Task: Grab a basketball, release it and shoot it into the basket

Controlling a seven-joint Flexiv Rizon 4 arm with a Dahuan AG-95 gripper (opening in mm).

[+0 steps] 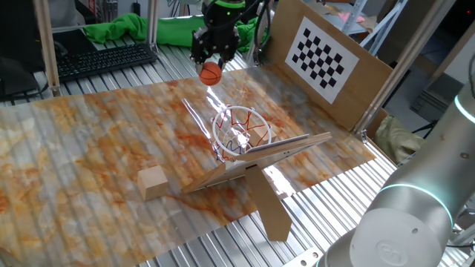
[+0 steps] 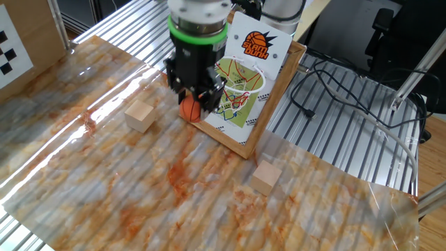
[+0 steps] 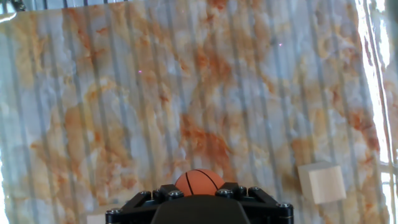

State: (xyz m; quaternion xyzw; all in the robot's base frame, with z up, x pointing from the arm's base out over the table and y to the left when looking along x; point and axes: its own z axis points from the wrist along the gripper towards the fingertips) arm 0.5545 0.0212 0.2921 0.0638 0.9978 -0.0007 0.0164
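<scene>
My gripper [image 1: 212,65] is shut on the orange basketball [image 1: 211,73] and holds it in the air above the marbled table sheet, behind and left of the basket. The basket's white ring [image 1: 242,127] with its string net sticks out from a clear panel on a cardboard stand [image 1: 269,204]. In the other fixed view the basketball [image 2: 190,109] hangs in the gripper [image 2: 194,102] just left of the basket [image 2: 242,74] and its printed backboard. In the hand view the basketball [image 3: 199,181] shows between the black fingers [image 3: 239,190], high above the sheet.
A tan wooden block [image 1: 153,182] lies near the stand; it also shows in the other fixed view [image 2: 139,116]. A second block [image 2: 265,176] lies on the stand's other side. A cardboard checkerboard panel [image 1: 322,55] stands at the back. A keyboard [image 1: 104,59] lies beyond the sheet.
</scene>
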